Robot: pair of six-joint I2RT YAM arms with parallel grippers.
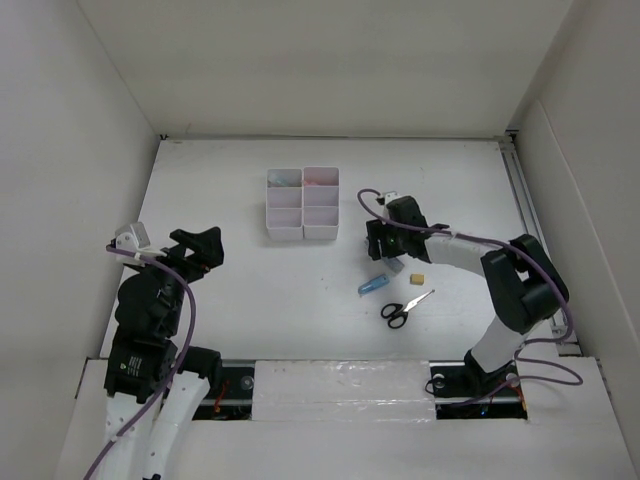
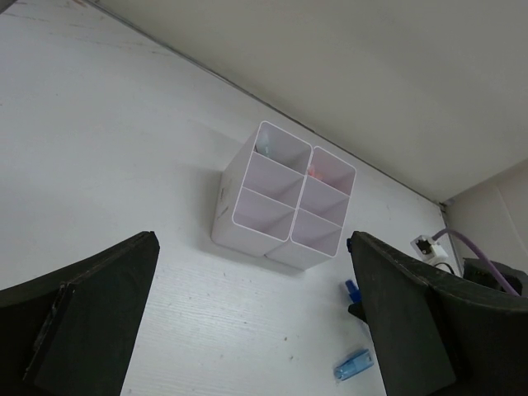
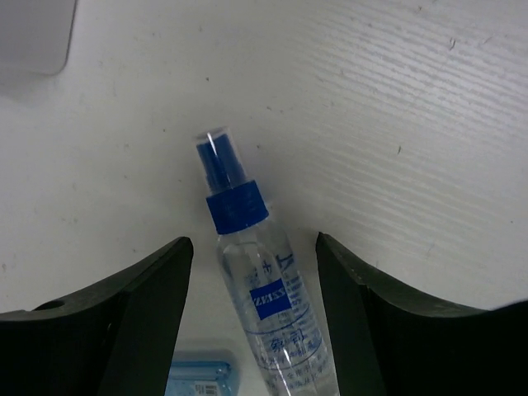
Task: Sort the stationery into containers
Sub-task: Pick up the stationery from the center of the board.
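**Bottle between the right fingers, not gripped**

Right gripper [image 3: 252, 246]: jaws spread, one finger [image 3: 124, 322] on each side of the bottle [image 3: 260, 280]. There is a visible gap on both sides and no contact.

Bottle lies flat on the table [image 1: 220, 300], blue cap pointing away from the wrist cam. Clear body, blue label facing up.

A small light-blue item [image 3: 198, 375] lies just beside the bottle's base, at the bottom edge of the right wrist view. Can't tell what it is.

In the top view the right gripper [image 1: 386, 258] sits right of the trays [image 1: 303, 203] and a bit nearer the arm bases. The light-blue item [image 1: 372, 286] is just below it.

- Eraser [image 1: 419, 278]: on the table to the right of that item.
- Scissors [image 1: 405, 308]: nearer the bases, blades closed and pointing up-right.

Trays stand side by side as a 2x3 grid.

- Far-left cell: something bluish in it.
- Far-right cell: something pink-red in it.
- Other four cells: look bare from the left wrist cam.

Left gripper [image 2: 252, 239]: jaws wide apart, holding nothing. It is off to the left of the trays and well apart from them, with the wrist cam looking at them [image 2: 280, 198].
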